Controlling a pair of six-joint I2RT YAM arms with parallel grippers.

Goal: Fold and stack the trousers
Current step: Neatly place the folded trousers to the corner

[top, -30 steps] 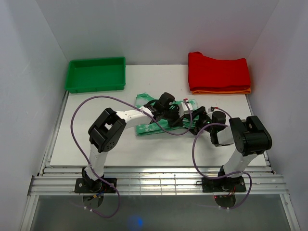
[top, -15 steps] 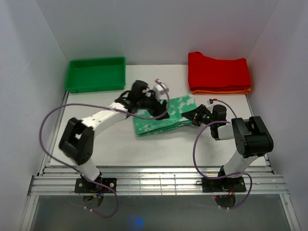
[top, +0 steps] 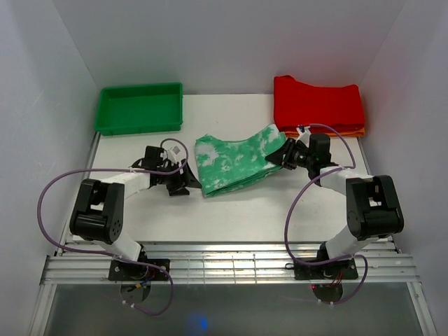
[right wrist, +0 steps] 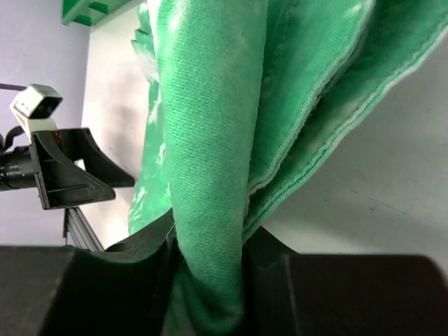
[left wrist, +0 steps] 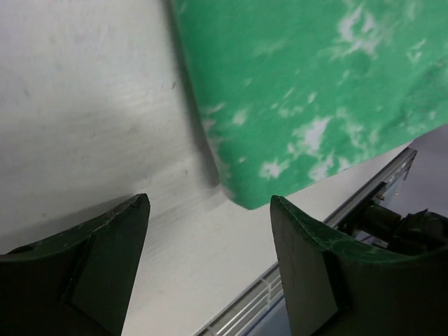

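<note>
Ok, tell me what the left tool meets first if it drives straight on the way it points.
Probably the trousers: their folded edge lies just ahead of the open left tool. The view looks tilted down, though, so the table may come first.

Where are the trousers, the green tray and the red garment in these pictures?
trousers (top: pixel 234 162): top view, middle of the folded cloth.
green tray (top: pixel 140 127): top view, on its near wall.
red garment (top: pixel 318 105): top view, middle of its upper face.
</note>
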